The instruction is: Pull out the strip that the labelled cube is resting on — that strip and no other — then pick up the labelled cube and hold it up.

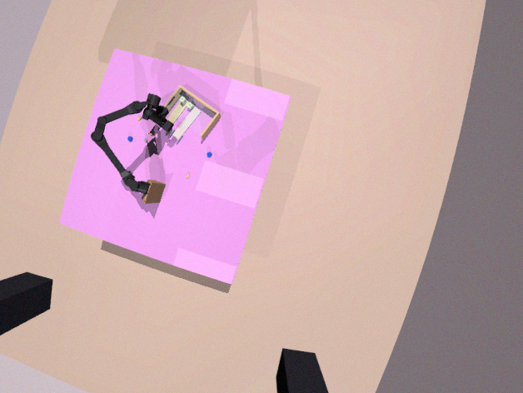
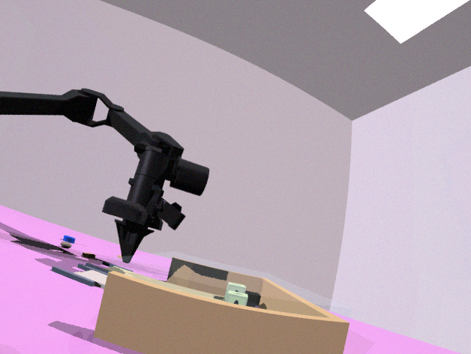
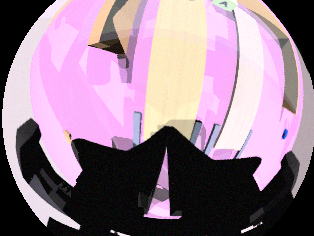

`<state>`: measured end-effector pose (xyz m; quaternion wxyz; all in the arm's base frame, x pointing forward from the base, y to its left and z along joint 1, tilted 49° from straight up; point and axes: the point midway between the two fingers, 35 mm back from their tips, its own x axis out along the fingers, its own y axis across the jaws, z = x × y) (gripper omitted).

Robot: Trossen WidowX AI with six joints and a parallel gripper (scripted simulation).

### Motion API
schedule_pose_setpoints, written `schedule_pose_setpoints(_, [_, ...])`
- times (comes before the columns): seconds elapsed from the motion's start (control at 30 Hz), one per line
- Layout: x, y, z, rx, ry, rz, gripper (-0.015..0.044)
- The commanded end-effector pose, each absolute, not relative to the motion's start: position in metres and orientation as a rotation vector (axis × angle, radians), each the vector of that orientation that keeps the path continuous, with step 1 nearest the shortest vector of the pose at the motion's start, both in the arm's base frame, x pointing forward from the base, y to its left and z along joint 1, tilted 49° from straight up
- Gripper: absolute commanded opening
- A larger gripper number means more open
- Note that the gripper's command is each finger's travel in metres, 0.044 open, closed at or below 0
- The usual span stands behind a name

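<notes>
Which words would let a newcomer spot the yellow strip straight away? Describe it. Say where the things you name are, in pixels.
Find the open-fronted wooden frame (image 1: 211, 127) (image 2: 213, 323) on the pink surface. Inside, two long flat strips lie side by side, each with a pale green cube at its far end. The yellow strip (image 1: 176, 113) (image 3: 176, 65) is the pale-yellow one; its neighbour is whitish.

The top view looks down from high above the pink surface (image 1: 169, 219), far enough to take in the whole arm (image 1: 114, 156) and the floor around it. The exterior view sits low and close, beside the wooden enclosure (image 1: 211, 126) (image 2: 213, 316) (image 3: 291, 75), facing across its near wall toward the room's walls, with only the arm's outer part in frame. The wrist view looks from just behind the claw (image 2: 127, 262) (image 3: 167, 142), very near, along the strips toward the enclosure. All three share the enclosure; top and exterior share the arm's outer part.
</notes>
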<state>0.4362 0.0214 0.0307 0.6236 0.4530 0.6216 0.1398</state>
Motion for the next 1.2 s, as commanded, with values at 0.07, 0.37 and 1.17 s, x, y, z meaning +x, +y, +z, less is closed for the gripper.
schedule_pose_setpoints(0.07, [0.4377,0.0298,0.0219,1.043,1.432,0.316,0.0])
schedule_pose_setpoints(0.37, [0.4388,0.0342,0.0187,1.044,1.432,0.317,0.0])
schedule_pose_setpoints(1.17, [0.439,0.035,0.0181,1.044,1.432,0.317,0.0])
